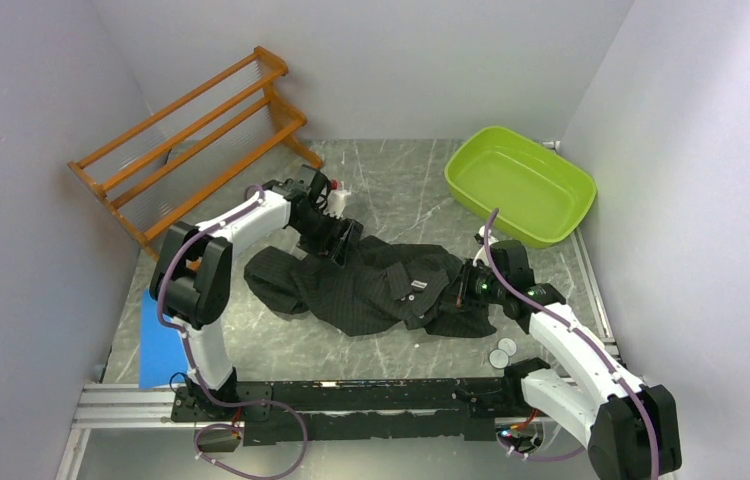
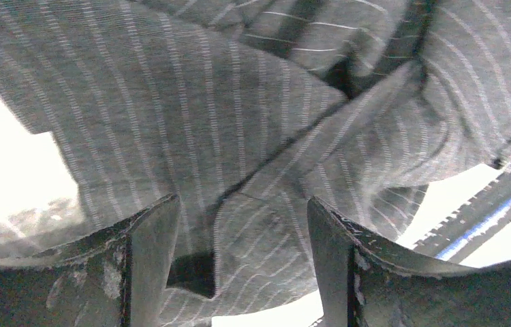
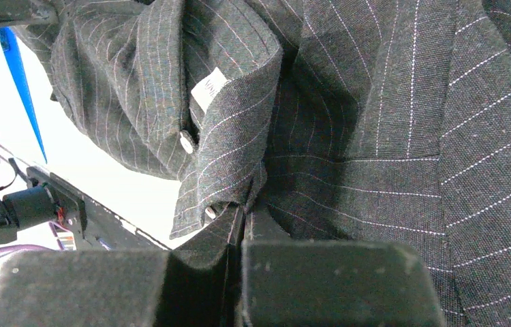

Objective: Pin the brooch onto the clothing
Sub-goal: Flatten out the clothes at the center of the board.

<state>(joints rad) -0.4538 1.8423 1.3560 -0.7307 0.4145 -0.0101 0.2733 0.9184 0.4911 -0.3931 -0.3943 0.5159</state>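
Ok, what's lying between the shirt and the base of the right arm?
Two small pale round discs, side by side, close to the near edge of the shirt. The top view shows them.

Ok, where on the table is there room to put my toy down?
Bare table lies at the back, between the wooden rack and the green tub, and in front, between the shirt and the arms' rail. It's crowded around the shirt and by the two white discs.

Right hand (image 3: 241,216) tight on a fold of dark pinstriped shirt (image 3: 389,136), 1 white button (image 3: 187,142) just above-left.
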